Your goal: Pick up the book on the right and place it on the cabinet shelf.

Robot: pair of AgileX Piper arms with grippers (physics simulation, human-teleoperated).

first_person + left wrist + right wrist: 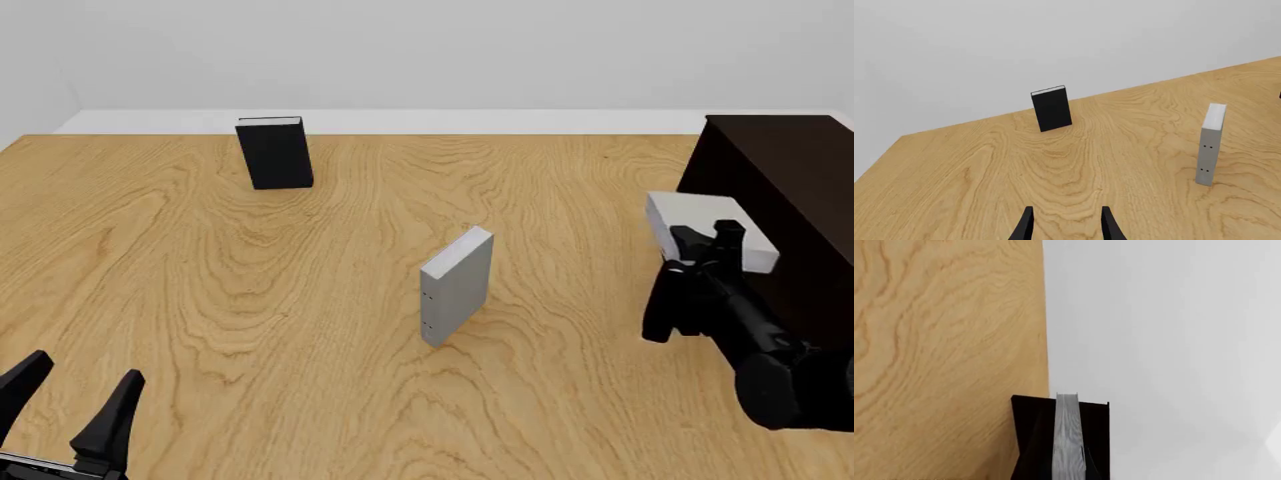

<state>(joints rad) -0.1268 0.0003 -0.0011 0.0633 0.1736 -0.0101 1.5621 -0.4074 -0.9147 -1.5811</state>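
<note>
At the near left of the wooden surface (334, 330) the left claw (70, 412) hovers low with its fingers spread and nothing between them; the left wrist view shows the same two dark tips apart over bare wood. Far back on the left a black book (275, 152) stands upright, well apart from everything else. Near the middle a grey book with tiny dark dots on its narrow side (457, 284) also stands on end, turned at an angle.

To the right, the light grey book (694, 228) is off the surface, pinched in the right claw (711, 243), its pale cover tilted and close against the front of the dark cabinet (787, 190). In the right wrist view the book's whitish page edge runs straight out between the fingers, with the cabinet's dark face behind it. Whether the book already touches the cabinet cannot be told, and the shelf itself is not clearly visible from any view.

The book looks rigid and blocky, probably light for its size, with a plain smooth cover that could slip under a weak pinch. The hold across its two flat covers, near one edge, seems sound; a grip too near the corner would let it swing. Placing it likely calls for a level, slow push inward.
</note>
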